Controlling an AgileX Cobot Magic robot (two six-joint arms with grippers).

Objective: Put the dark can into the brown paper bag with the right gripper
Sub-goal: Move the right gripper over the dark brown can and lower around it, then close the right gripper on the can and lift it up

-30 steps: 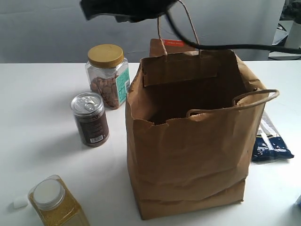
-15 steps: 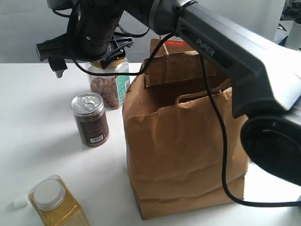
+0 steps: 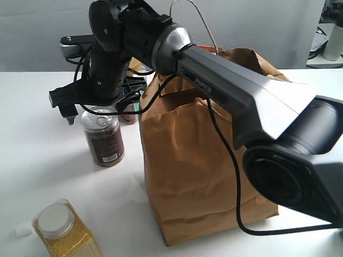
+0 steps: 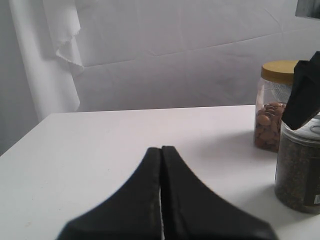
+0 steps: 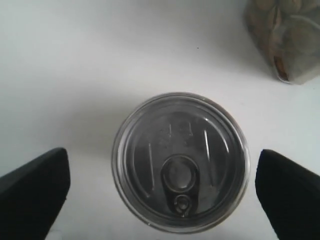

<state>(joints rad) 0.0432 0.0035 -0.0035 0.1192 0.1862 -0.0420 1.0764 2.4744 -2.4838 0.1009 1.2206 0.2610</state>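
The right arm (image 3: 241,101) stretches across the middle of the exterior view, its silver forearm leading to a black wrist (image 3: 115,48) that bends downward directly above the right gripper (image 3: 99,107). This claw points straight down with its jaws spread wide, one black finger (image 5: 32,195) far out on either side of its centre line. A black cable (image 3: 233,166) hangs in a loop in front of the claw. The left gripper (image 4: 161,165) sits roughly level, its two fingers pressed together along their length.

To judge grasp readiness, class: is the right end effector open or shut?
Open. The right end effector has its fingers wide apart, one each side of the upright dark can, neither touching it.
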